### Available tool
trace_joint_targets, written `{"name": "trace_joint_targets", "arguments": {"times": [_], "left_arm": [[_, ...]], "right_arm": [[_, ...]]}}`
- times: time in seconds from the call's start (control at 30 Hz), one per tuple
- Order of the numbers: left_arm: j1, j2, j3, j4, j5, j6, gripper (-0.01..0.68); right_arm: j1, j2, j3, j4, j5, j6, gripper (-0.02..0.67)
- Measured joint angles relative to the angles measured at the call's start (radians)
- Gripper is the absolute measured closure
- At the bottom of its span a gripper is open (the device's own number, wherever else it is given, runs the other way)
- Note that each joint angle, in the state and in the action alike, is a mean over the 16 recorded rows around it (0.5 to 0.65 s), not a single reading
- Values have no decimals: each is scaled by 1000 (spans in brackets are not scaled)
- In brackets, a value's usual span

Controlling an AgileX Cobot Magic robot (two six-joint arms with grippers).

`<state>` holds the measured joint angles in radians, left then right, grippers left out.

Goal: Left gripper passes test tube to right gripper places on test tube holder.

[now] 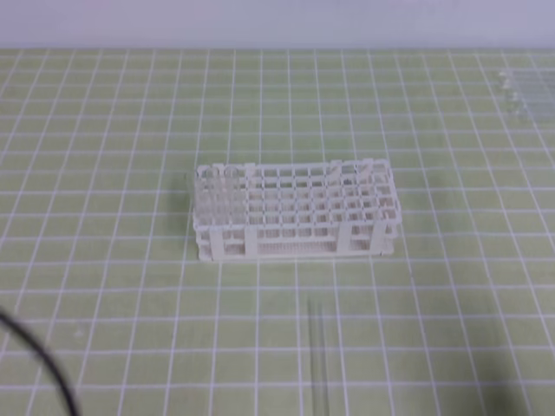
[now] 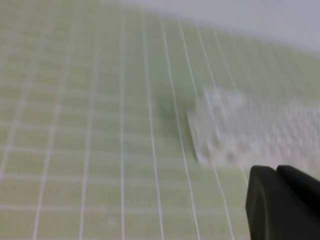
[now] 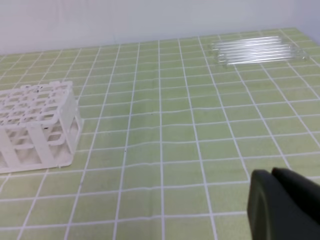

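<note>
The desk [image 1: 104, 286], covered by a green gridded mat, carries the white test tube holder [image 1: 293, 211] at centre. One test tube [image 1: 317, 351] lies flat just in front of it, ungrasped. It should be approached squarely by the left gripper [image 2: 278, 172], whose jaws are open and empty, as are those of the right gripper [image 3: 272, 175].

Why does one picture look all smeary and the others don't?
Left wrist view: all smeared, the test tube holder just a pale blotch, only the left gripper sharp. Right wrist view: crisp grid lines and holder. High view: soft, the test tube faint on the mat.
</note>
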<state>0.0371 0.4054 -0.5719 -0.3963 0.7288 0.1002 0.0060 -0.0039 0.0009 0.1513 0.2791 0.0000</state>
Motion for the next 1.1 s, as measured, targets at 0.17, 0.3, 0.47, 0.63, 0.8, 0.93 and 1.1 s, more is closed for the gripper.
{"name": "trace_joint_targets", "arguments": {"times": [0.17,0.3,0.47,0.63,0.8,0.93,1.1], "left_arm": [[-44,241,-208,-33,227,147,674],[-135,416,-319,26,336,137,674],[-338,614,-408,173,399,4,674],[-587,804,-472,333,424,-169,674],[-788,982,-536,419,434,-302,674],[-877,1100,-593,392,413,-349,674],[-915,1216,-655,312,364,-357,674]], "right_arm": [[0,1,0,0,0,0,666],[0,1,0,0,0,0,666],[0,1,0,0,0,0,666],[0,1,0,-1,0,0,666],[0,1,0,-2,0,0,666],[0,1,0,-2,0,0,666],[0,1,0,-2,0,0,666]]}}
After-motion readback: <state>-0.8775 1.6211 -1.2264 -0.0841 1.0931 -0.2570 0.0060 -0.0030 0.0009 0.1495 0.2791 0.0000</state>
